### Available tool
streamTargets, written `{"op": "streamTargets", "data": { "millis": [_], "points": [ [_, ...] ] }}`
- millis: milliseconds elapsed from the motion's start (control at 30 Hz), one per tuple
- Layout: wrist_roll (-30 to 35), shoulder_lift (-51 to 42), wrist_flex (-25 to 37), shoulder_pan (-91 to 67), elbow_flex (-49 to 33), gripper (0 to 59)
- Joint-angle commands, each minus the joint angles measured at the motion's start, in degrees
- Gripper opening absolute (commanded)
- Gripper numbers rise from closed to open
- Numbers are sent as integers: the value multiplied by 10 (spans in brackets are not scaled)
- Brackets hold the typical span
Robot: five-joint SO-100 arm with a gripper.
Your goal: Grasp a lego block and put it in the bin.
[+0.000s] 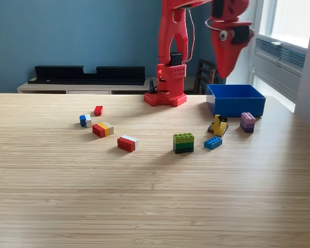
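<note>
Here the red arm is seen bolted at the far edge of the wooden table, its gripper hung in the air above the blue bin with the tip pointed down. The jaws appear closed to a point, and nothing can be made out between them, though the blur leaves this uncertain.

The bin is placed at the exterior view's right, just beside the arm's base. Several blocks are scattered in front of it: a purple block a short way from its front wall, a yellow block tilted just beside that, and a small blue block nearer the camera. A green stacked block is set toward the middle. Further to the exterior view's left, a red-and-white block, a red-yellow-grey block, a blue-and-white block and a small red block are spread apart.
</note>
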Motion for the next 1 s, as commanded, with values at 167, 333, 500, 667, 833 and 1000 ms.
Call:
{"op": "streamTargets", "data": {
  "millis": [167,333,500,667,833,1000],
  "points": [
    [-101,11,24,271,-37,0],
    [-131,11,22,342,-55,0],
    [-143,9,21,384,-83,0],
    [-141,8,19,393,-83,0],
    [-134,8,19,393,-81,0],
    [-133,8,19,394,-81,0]
  ]
}}
